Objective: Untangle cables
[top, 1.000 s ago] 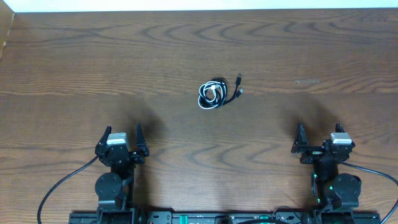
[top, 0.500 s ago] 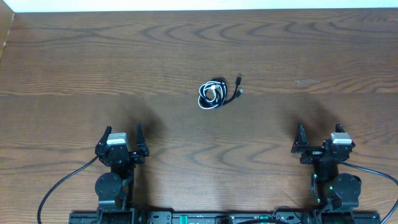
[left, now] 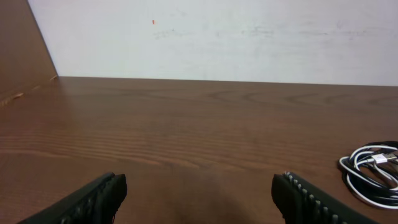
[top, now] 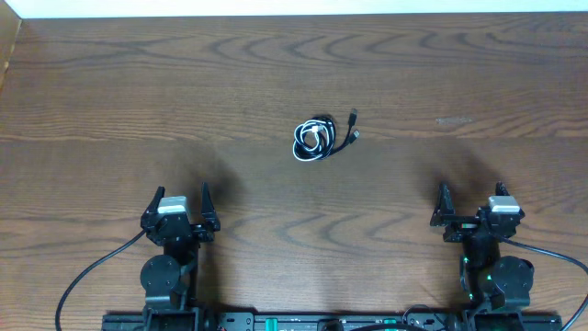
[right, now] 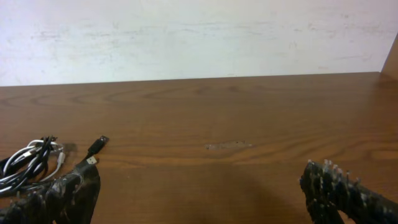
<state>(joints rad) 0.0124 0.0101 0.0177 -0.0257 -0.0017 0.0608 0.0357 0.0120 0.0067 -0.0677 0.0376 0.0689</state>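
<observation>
Tabletop, overhead: dark brown wood-grain table (top: 110,92) runs back to a pale strip along its far edge.
Cables, overhead: thin white cable (top: 300,148) and thin black cable (top: 341,139) lie wound together in one small coil, with two dark plug ends sticking out on its right side. The coil sits ahead of and between the two claws, well apart from each.
Left claw, overhead: left claw (top: 181,197) sits at the near edge, fingers spread wide.
Right claw, overhead: right claw (top: 471,197) sits at the near edge, likewise wide.
Left wrist view: white wall (left: 217,37) stands behind the table. The left claw (left: 199,205) gapes wide over bare wood. The coil lies ahead and to its right, cut by the frame edge.
Right wrist view: the right claw (right: 199,199) is spread wide. The coil lies ahead and to its left, near the left fingertip, with a black plug angled inward. A pale scuff mark (right: 227,145) shows on the wood straight ahead.
</observation>
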